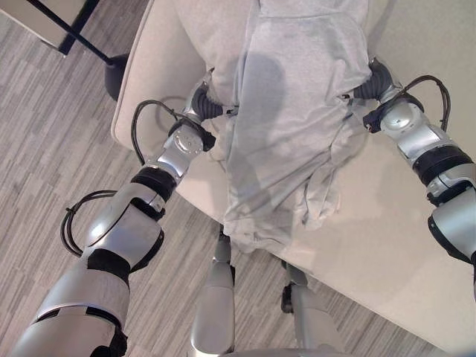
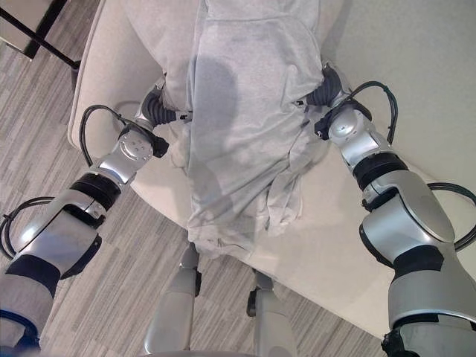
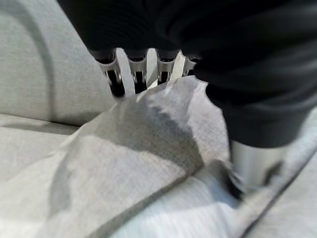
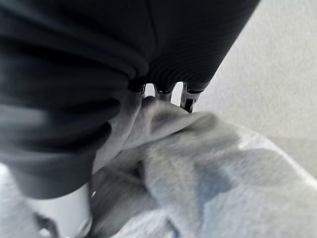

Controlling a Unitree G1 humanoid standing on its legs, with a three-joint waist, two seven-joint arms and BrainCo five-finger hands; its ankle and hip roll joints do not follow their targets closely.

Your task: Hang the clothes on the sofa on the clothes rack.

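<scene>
Head views: the grey garment (image 1: 294, 111) lies in the middle of the frame, still on the pale sofa (image 1: 416, 245), its lower folds trailing toward the seat's front edge at lower centre. My left hand (image 1: 204, 104) enters the cloth from the left of the frame, my right hand (image 1: 375, 80) from the right; both are buried in fabric past the dark ribbed covers. Left wrist view: the fingers (image 3: 115, 79) run into a fold of cloth and the thumb presses the fabric below, and I judge this hand only starting to close on the garment. Right wrist view: the fingers (image 4: 188, 99) disappear into bunched cloth, and I judge this hand likewise only starting to close on it. A dark stand base (image 1: 115, 74) and slanted bars occupy the upper left of the frame over the wood-look floor (image 1: 44, 149); I cannot tell whether they belong to the rack. To do the lift well, I judge that both hands should rise level and well apart, keeping the cloth spread, and that the trailing hem should clear the seat before I turn.
</scene>
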